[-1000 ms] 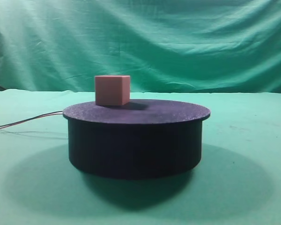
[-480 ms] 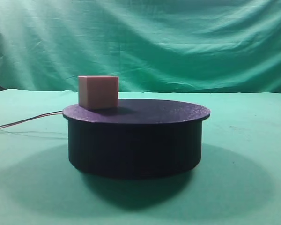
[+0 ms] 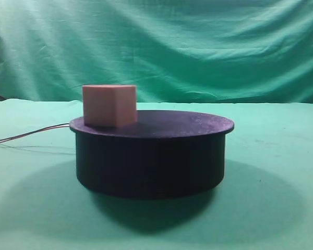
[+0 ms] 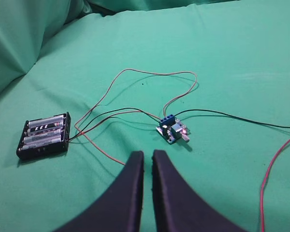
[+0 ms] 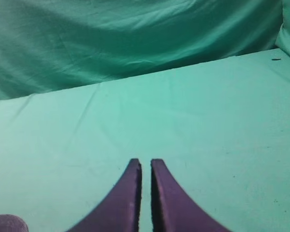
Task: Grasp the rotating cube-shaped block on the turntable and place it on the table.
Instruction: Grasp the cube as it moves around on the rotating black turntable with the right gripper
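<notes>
With both my left tool point(image 4: 145, 155) and right tool point(image 5: 145, 164) pinched narrow and empty, I risk knocking the salmon-pink matte cube point(image 3: 109, 105), which sits at the left edge of the black speckled turntable point(image 3: 151, 156), off onto the green cloth table point(image 3: 271, 172) if I mistime it.

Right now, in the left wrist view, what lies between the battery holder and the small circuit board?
Only looping red and black wires on green cloth, between battery holder and circuit board.

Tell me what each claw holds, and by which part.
Nothing. The left claw and right claw are both shut on air; the cube-shaped block sits untouched on the turntable.
</notes>
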Tool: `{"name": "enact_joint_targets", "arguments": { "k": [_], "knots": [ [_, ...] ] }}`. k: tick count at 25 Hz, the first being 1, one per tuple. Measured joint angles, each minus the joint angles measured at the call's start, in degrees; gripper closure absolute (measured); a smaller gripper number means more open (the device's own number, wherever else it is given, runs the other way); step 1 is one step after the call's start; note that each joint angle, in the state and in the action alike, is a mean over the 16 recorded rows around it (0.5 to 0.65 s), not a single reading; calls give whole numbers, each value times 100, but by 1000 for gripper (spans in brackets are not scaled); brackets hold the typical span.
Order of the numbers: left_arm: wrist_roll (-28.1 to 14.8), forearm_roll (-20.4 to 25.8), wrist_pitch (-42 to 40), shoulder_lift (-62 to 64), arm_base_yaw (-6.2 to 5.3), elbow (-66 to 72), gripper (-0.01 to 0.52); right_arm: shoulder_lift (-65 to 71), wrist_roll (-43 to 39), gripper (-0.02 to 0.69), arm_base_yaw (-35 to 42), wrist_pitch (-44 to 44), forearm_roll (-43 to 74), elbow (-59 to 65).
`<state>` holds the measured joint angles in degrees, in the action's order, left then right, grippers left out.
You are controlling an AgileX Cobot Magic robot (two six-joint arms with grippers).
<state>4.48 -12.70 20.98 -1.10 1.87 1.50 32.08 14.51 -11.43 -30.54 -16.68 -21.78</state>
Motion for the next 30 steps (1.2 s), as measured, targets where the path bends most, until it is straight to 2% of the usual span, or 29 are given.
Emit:
{"name": "enact_joint_targets", "arguments": {
  "k": [6,10,13,16,26,30],
  "knots": [
    [0,0,0,0,0,0,514,1487,816,665,-903,-694,-591,-736],
    [0,0,0,0,0,0,514,2478,929,662,-1598,-783,-766,-1161],
    [0,0,0,0,0,0,514,3160,917,627,-2015,-760,-810,-1472],
    [0,0,0,0,0,0,514,3738,894,546,-2288,-697,-867,-1785],
    [0,0,0,0,0,0,514,4907,903,152,-2483,-640,-1085,-2559],
    [0,0,0,0,0,0,514,5185,1008,67,-2483,-646,-1134,-2676]
  ]
}}
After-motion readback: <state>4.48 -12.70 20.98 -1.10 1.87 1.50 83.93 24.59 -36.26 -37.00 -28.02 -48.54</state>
